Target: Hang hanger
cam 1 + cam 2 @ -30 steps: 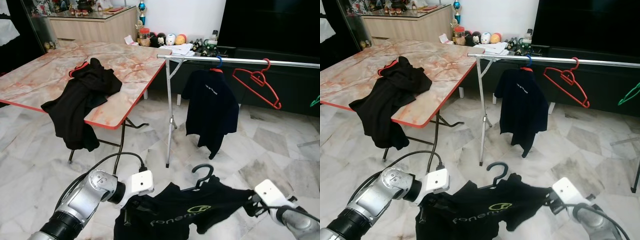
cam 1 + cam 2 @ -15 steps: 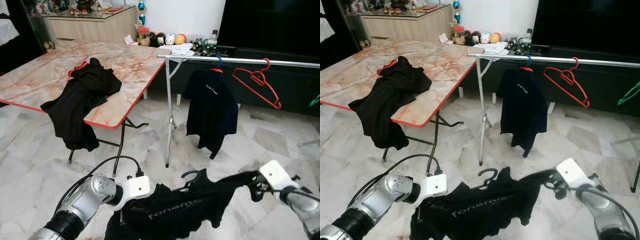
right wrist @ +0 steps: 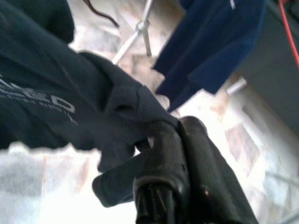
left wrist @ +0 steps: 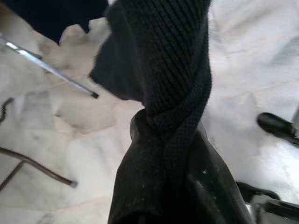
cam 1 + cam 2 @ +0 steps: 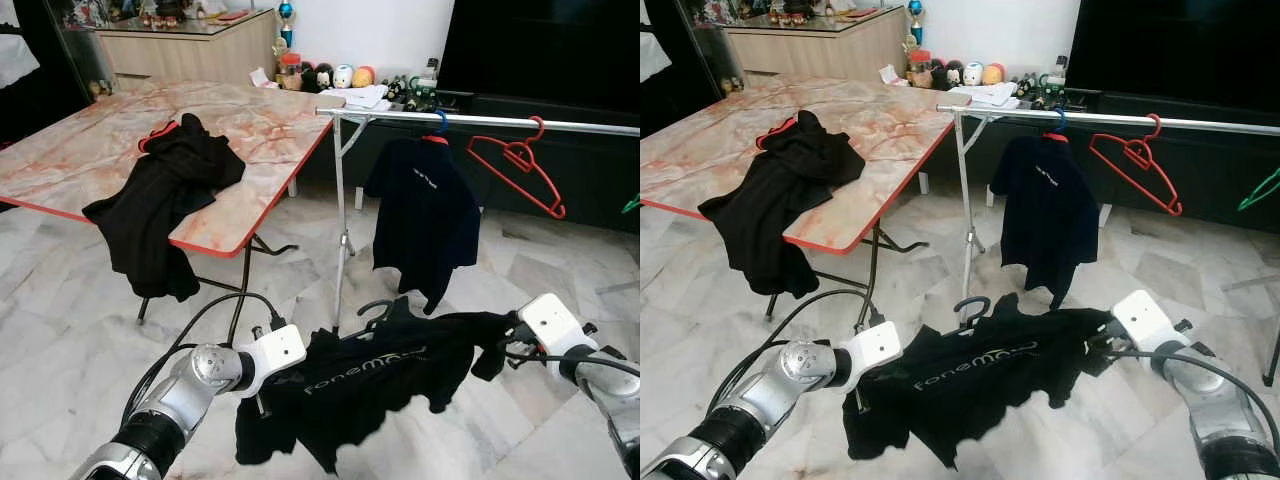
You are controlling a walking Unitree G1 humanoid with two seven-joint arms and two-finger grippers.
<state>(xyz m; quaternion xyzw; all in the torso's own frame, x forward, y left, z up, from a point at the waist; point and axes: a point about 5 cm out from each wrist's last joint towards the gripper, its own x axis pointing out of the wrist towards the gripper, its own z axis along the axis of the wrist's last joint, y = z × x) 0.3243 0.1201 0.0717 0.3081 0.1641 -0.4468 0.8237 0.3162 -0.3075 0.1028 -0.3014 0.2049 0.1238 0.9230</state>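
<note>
A black shirt [image 5: 360,385] with pale lettering hangs stretched between my two grippers, low over the floor. It sits on a dark hanger whose hook [image 5: 375,308] sticks up at the collar. My left gripper [image 5: 265,392] is shut on the shirt's left shoulder, and black knit fabric [image 4: 173,93] bunches between its fingers. My right gripper [image 5: 523,321] is shut on the right sleeve [image 3: 121,112]. The silver clothes rail [image 5: 480,122] stands just beyond, higher than the hook.
On the rail hang a navy shirt [image 5: 420,215] on a blue hanger and a bare red hanger [image 5: 520,165]. A marble-topped folding table [image 5: 250,140] at the left carries another black garment [image 5: 165,200]. The rail's upright leg [image 5: 340,230] stands right behind the held shirt.
The right gripper has lifted its side of the shirt higher and toward the rail. The shirt now hangs flatter and wider, with its hook higher.
</note>
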